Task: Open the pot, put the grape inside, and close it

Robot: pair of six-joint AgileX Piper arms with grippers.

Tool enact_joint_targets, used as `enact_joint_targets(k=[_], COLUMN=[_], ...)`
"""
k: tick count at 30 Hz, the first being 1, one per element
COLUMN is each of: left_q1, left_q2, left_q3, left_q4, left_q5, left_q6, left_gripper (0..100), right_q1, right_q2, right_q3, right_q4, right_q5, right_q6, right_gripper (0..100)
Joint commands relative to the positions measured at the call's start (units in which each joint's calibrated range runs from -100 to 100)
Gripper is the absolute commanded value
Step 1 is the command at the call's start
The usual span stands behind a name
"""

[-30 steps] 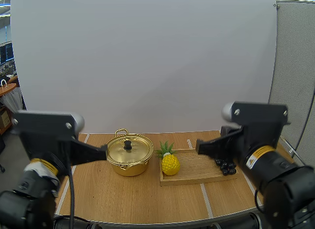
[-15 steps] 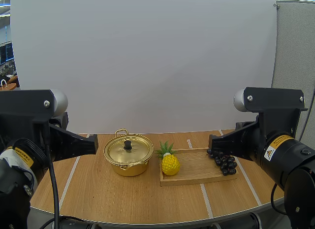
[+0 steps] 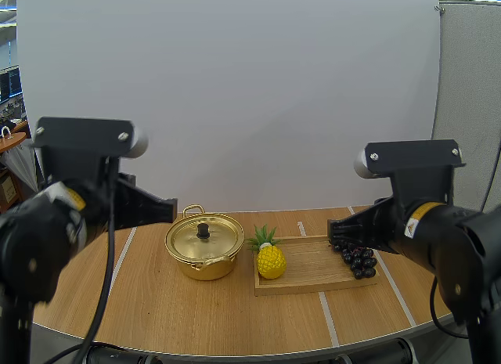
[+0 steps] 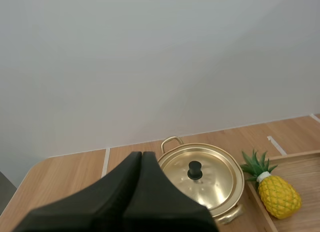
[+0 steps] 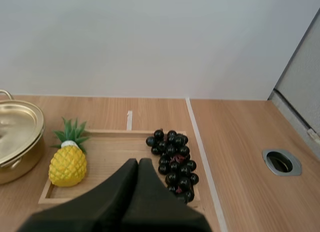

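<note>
A gold pot (image 3: 205, 250) stands at mid-table with its lid on, black knob (image 3: 203, 231) up. A bunch of dark grapes (image 3: 358, 261) lies at the right end of a wooden tray (image 3: 313, 276). My left gripper (image 3: 171, 210) hovers left of the pot, above table height. In the left wrist view its fingers lie together as one dark wedge (image 4: 141, 156), aimed toward the pot (image 4: 202, 179). My right gripper (image 3: 333, 232) hangs near the grapes. Its fingers form one shut wedge (image 5: 138, 163) beside the grapes (image 5: 172, 162).
A yellow toy pineapple (image 3: 271, 259) stands at the tray's left end, between pot and grapes. A round metal-rimmed hole (image 5: 281, 162) sits in the tabletop right of the tray (image 5: 110, 147). A white wall backs the table.
Both arms have stayed high over the table. The left one has swung up and right toward the pot. The right one has shifted slightly right near the grapes.
</note>
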Motion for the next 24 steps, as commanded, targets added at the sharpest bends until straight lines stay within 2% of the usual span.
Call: enact_joint_targets(k=[1,6,13,22,24], left_q1=[-0.16,-0.25,-0.25,-0.39,-0.39], left_q2=[7.4,16.0,29.4,43.9,45.7], left_q3=[-0.2,-0.2,-0.4,-5.2,-5.9], left_q4=[-1.8,-1.9,-6.8,-16.4,-20.5], left_q5=[-7.7,-14.3,-22.7,-23.5,-23.5], left_q6=[2.6,5.6,13.0,22.1,25.6], left_gripper=[0,0,0,0,0], right_q1=[0.1,0.1,0.1,0.1,0.1], right_q2=[5.0,11.2,17.1,18.8,18.8], right_q3=[-0.6,-0.6,-0.6,-0.6,-0.6], right_q4=[-0.6,-0.6,-0.6,-0.6,-0.6], right_q5=[-3.6,-7.7,-11.1,-2.4,-0.7], right_q6=[-0.4,-0.4,-0.3,-0.3,-0.3], right_gripper=[0,0,0,0,0])
